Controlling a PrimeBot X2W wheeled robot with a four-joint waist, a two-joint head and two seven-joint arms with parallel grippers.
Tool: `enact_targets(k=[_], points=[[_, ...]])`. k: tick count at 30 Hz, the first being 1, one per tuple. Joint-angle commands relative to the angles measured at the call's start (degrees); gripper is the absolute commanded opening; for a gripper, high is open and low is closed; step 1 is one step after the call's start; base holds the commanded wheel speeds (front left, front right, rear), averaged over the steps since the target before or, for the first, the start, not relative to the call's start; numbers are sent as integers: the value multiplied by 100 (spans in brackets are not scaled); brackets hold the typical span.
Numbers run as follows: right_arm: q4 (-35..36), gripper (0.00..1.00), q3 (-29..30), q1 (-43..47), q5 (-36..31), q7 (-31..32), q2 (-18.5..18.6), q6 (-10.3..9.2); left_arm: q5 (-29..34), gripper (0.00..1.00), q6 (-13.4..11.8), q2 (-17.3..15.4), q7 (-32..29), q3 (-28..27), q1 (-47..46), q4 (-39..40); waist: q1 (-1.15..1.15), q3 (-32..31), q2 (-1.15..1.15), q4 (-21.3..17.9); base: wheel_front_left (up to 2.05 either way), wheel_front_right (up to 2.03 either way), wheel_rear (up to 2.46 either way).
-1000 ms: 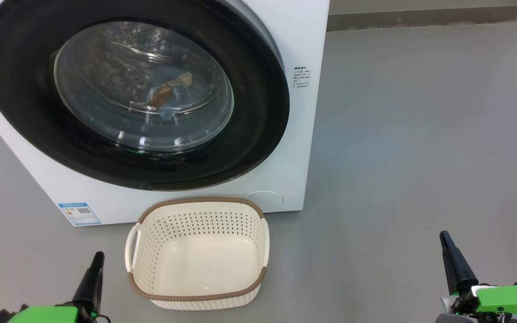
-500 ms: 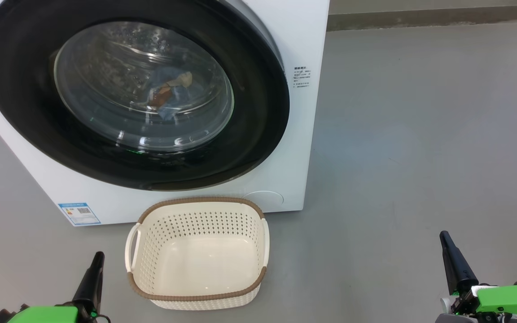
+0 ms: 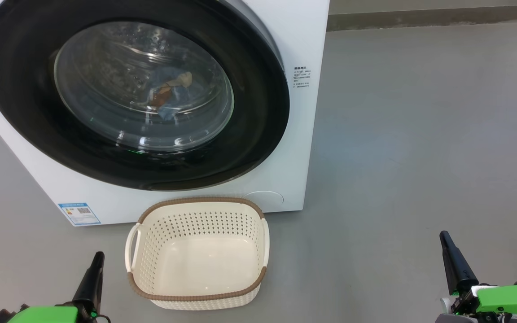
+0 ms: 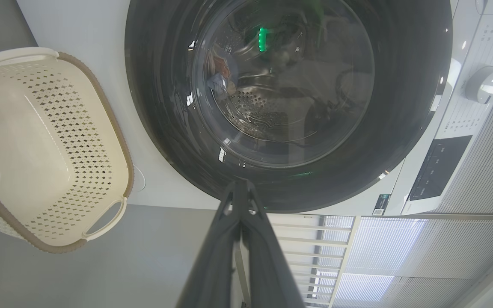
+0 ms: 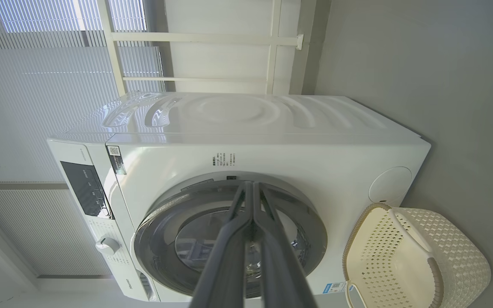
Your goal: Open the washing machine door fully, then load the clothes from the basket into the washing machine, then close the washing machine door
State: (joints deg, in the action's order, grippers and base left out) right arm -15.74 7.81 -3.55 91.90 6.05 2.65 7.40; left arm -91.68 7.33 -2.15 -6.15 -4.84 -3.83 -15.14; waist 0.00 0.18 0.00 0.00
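A grey floor point(image 3: 420, 134) is stretching out around the white washer point(image 3: 305, 45). The door point(image 3: 258, 112) is sitting shut, and the clothes point(image 3: 168, 92) are showing through its glass, inside the drum. The basket point(image 3: 198, 298) is standing empty on the floor, just in front of the washer. The left fingers point(image 3: 92, 273) are pressing tight together, holding nothing, near the basket. The right fingers point(image 3: 453, 262) are pressing together too, holding nothing, well apart from it.
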Motion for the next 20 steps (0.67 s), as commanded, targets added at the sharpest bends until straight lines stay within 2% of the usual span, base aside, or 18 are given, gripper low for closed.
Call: enact_targets(k=[1,20], points=[[171,0,-128,-263,26,44,22,9,-49,0,15,-73,-34,-168,-236,111,0,0,0,0,0,0,0],[171,0,-128,-263,27,44,22,9,-49,0,15,-73,-34,-168,-236,111,0,0,0,0,0,0,0]])
